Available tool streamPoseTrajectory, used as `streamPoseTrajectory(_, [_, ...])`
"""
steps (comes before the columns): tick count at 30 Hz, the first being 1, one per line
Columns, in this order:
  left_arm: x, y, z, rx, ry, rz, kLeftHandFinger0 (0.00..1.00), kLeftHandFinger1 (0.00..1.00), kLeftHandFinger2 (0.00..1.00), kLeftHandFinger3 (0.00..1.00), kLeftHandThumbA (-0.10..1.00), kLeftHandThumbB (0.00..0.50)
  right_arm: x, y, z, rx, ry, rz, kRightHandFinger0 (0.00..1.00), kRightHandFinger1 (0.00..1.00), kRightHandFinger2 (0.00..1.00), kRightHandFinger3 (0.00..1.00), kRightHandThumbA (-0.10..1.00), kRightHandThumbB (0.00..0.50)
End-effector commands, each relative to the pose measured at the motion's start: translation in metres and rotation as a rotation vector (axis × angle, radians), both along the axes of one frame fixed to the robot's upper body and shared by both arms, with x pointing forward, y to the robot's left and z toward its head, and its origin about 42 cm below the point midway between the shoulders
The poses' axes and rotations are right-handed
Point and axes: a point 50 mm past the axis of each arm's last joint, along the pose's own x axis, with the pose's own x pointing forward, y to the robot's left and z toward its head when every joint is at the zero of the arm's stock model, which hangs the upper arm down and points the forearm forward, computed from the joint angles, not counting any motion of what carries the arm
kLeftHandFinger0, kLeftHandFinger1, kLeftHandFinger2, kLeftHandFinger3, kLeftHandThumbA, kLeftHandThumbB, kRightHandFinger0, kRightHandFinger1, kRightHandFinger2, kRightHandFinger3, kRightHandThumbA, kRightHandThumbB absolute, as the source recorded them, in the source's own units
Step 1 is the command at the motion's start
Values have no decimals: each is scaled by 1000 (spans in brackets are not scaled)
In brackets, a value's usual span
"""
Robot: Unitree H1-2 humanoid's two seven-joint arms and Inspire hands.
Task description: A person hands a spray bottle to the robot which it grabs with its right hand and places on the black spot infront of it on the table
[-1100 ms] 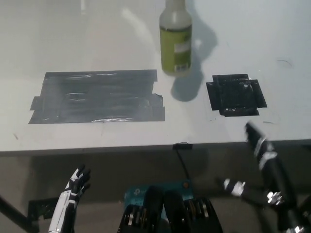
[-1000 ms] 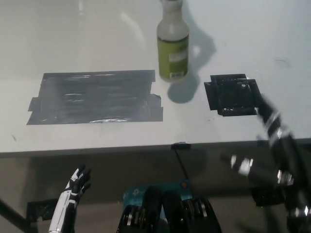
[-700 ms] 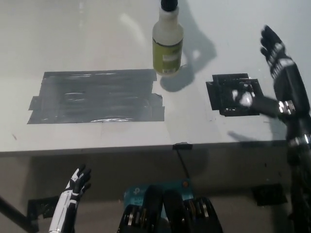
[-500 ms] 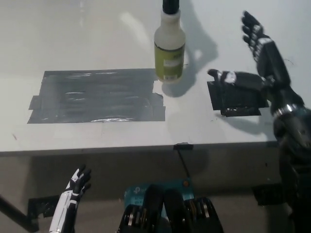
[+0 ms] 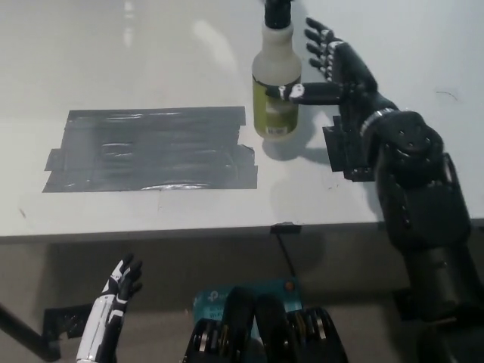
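Spray bottle (image 5: 276, 83) upright on the white table (image 5: 151, 53), beside the black hand.
The right hand (image 5: 340, 72) is spread wide just right of it, thumb across its front, not closed. Black spot (image 5: 344, 147) lies below; left hand (image 5: 121, 283) rests low.

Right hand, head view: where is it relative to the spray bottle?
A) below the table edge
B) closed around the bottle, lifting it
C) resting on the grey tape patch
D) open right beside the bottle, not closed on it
D: the black right hand is spread open just beside the spray bottle, one digit across the bottle's front, the others apart and not wrapped around it.
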Motion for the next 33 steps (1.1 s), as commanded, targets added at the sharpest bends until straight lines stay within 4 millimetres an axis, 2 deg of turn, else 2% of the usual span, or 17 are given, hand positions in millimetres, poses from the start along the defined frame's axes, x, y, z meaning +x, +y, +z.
streamPoseTrajectory(1, [1,-2,10,6,-47,-14,1000,1000,1000,1000,968,63,10,26,43,4,-84,48,1000,1000,1000,1000,996,464])
streamPoseTrajectory(5, [1,-2,11,6,-50,-12,1000,1000,1000,1000,964,43,13,34,40,-28,-82,54,1000,1000,1000,1000,1000,456])
streamPoseTrajectory(8, [1,-2,11,14,-51,-14,1000,1000,1000,1000,961,28,16,40,35,-17,-68,50,1000,1000,1000,1000,955,489])
streamPoseTrajectory(15, [2,-1,11,21,-51,-14,1000,1000,1000,1000,968,2,19,47,26,-11,-45,53,1000,1000,1000,1000,920,486])
streamPoseTrajectory(20, [4,-1,11,11,-61,-15,1000,1000,1000,1000,974,11,23,48,19,-19,-21,48,1000,1000,1000,1000,914,500])
streamPoseTrajectory(21, [3,-1,11,13,-61,-14,1000,1000,1000,1000,989,23,24,48,18,17,-19,22,1000,1000,1000,1000,779,487])
streamPoseTrajectory(22, [3,-1,11,13,-60,-12,1000,1000,1000,1000,993,31,25,48,17,28,-25,-4,1000,1000,1000,1000,710,367])
streamPoseTrajectory(23, [3,-2,11,13,-59,-12,1000,1000,1000,1000,995,33,26,48,17,22,-35,-23,1000,1000,1000,1000,689,379])
streamPoseTrajectory(24, [3,-2,11,14,-57,-10,1000,1000,1000,1000,997,39,27,47,17,36,-50,-48,966,940,1000,1000,582,366])
streamPoseTrajectory(25, [3,-2,12,18,-54,-10,1000,1000,1000,1000,997,35,27,45,19,100,-98,-112,530,479,507,625,403,362])
streamPoseTrajectory(26, [3,-1,12,20,-55,-12,1000,1000,1000,1000,998,28,26,44,20,109,-158,-160,111,191,298,360,433,389])
streamPoseTrajectory(27, [3,-2,13,15,-56,-12,1000,1000,1000,1000,993,17,25,43,22,92,-204,-197,4,73,262,245,522,398])
streamPoseTrajectory(28, [3,-2,13,11,-57,-12,1000,1000,1000,1000,991,15,23,42,24,88,-220,-212,1,92,297,242,545,392])
streamPoseTrajectory(31, [5,-1,13,14,-56,-10,1000,1000,1000,1000,990,12,21,41,30,144,-246,-212,4,217,472,335,474,350])
streamPoseTrajectory(33, [4,-2,13,14,-51,-11,1000,1000,1000,1000,986,11,17,39,32,133,-280,-217,0,205,450,329,443,339])
